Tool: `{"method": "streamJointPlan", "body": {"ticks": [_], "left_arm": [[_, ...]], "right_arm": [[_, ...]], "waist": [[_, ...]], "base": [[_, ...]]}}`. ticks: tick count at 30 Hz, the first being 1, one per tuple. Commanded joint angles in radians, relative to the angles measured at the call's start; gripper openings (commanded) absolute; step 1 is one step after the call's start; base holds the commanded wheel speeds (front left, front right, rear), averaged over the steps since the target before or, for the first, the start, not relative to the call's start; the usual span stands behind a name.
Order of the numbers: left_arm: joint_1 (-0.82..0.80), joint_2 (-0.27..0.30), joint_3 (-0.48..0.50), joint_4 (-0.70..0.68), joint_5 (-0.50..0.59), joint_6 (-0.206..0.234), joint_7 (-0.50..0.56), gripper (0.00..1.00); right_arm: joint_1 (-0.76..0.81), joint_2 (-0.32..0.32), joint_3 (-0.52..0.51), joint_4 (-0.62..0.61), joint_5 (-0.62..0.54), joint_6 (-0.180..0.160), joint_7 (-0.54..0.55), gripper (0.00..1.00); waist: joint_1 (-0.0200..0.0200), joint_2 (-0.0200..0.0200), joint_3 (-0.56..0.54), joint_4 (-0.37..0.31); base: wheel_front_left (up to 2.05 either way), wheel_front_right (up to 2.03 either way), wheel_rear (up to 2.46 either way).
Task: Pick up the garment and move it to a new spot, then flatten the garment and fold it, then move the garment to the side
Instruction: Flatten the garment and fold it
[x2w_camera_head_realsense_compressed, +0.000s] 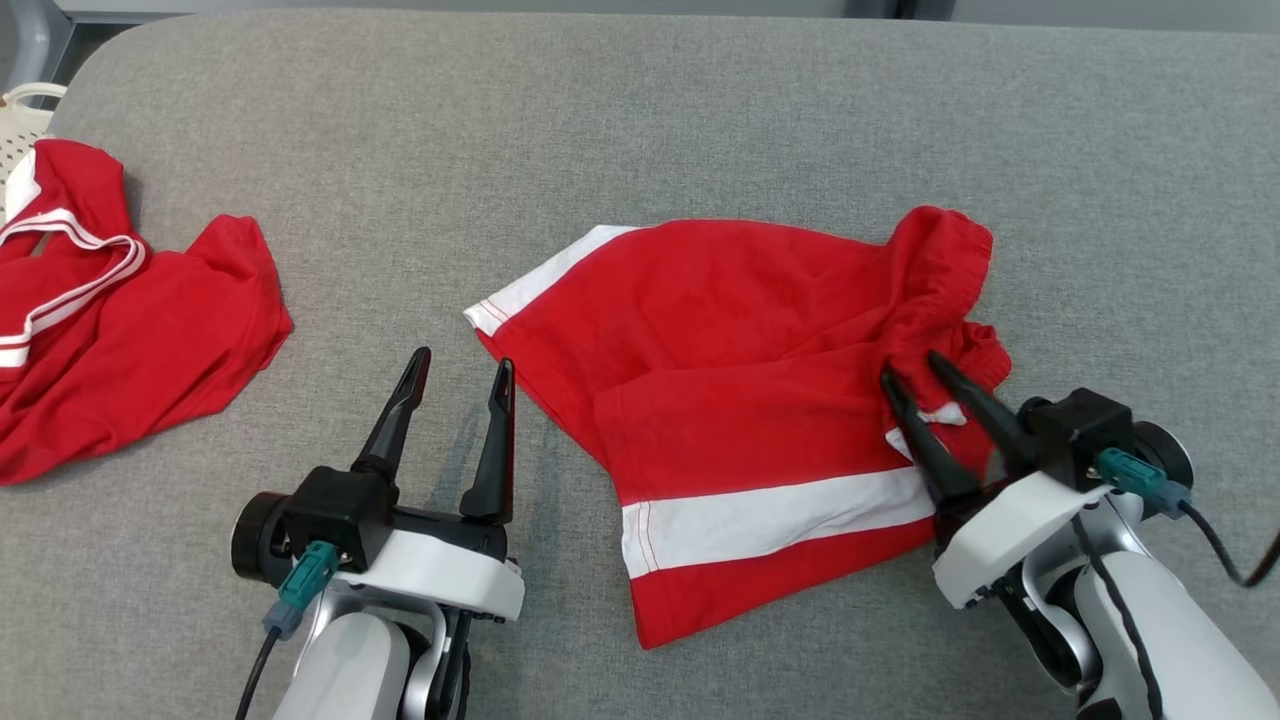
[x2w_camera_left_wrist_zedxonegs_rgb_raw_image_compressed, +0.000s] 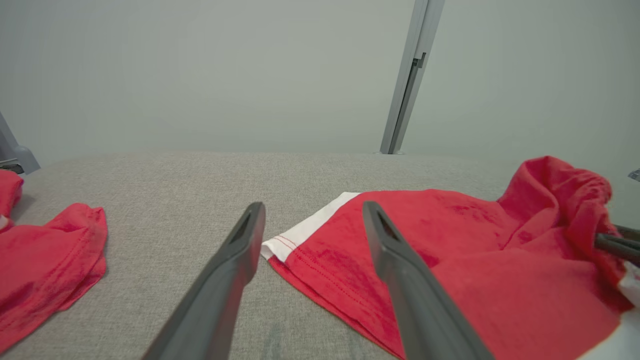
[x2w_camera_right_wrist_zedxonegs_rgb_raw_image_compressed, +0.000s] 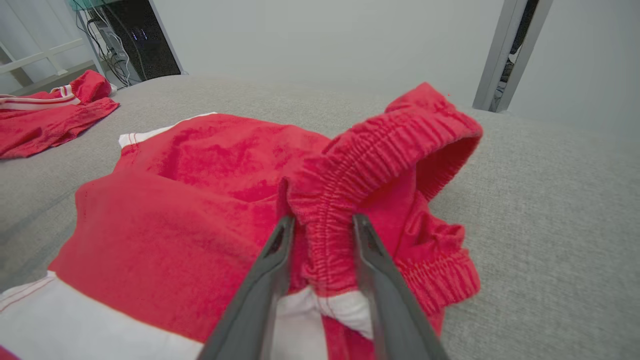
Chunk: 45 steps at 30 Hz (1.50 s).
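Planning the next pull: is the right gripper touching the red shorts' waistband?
Touching. In the right wrist view the red shorts' waistband sits bunched between the fingers of the right gripper, pressing against both.

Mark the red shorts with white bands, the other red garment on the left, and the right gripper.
Red fabric shorts with white bands (x2w_camera_head_realsense_compressed: 740, 330), head view, flat leg panel.
Crumpled red garment with white trim (x2w_camera_head_realsense_compressed: 150, 340), head view, its red body.
Right gripper (x2w_camera_right_wrist_zedxonegs_rgb_raw_image_compressed: 324, 219), right wrist view, midway between fingertips.

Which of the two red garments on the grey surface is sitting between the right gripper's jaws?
The middle shorts with the broad white band; their bunched elastic waistband stands between the right gripper's jaws. The other red garment lies far left, apart.
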Motion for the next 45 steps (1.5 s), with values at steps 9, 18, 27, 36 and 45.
{"method": "streamJointPlan", "body": {"ticks": [9, 18, 27, 36, 45], "left_arm": [[-0.01, 0.004, 0.012, 0.003, 0.006, 0.006, -0.005, 1.0], [0.003, 0.004, 0.024, 0.006, 0.012, 0.0, -0.005, 1.0], [0.0, 0.004, 0.026, 0.009, 0.017, -0.006, -0.005, 1.0], [0.043, 0.004, 0.061, -0.006, 0.025, -0.003, -0.005, 1.0], [0.127, 0.004, 0.101, -0.029, 0.019, 0.001, -0.005, 1.0]], "right_arm": [[0.071, -0.014, -0.085, -0.075, 0.045, 0.002, -0.097, 1.0], [0.163, 0.002, -0.196, -0.154, 0.041, 0.002, -0.107, 1.0], [0.169, 0.018, -0.214, -0.16, 0.034, 0.002, -0.11, 1.0], [0.216, 0.046, -0.321, -0.167, 0.036, 0.002, -0.146, 1.0], [0.289, 0.053, -0.356, -0.162, 0.028, 0.002, -0.151, 1.0]], "waist": [[0.0, 0.0, -0.015, -0.028], [0.0, 0.0, -0.036, -0.052], [0.0, 0.0, -0.045, -0.051], [0.0, 0.0, -0.092, -0.067], [0.0, 0.0, -0.16, -0.085]], "base": [[0.0, 0.0, 0.0], [0.0, 0.0, 0.0], [0.0, 0.0, 0.0], [0.0, 0.0, 0.0], [0.0, 0.0, 0.0]]}}
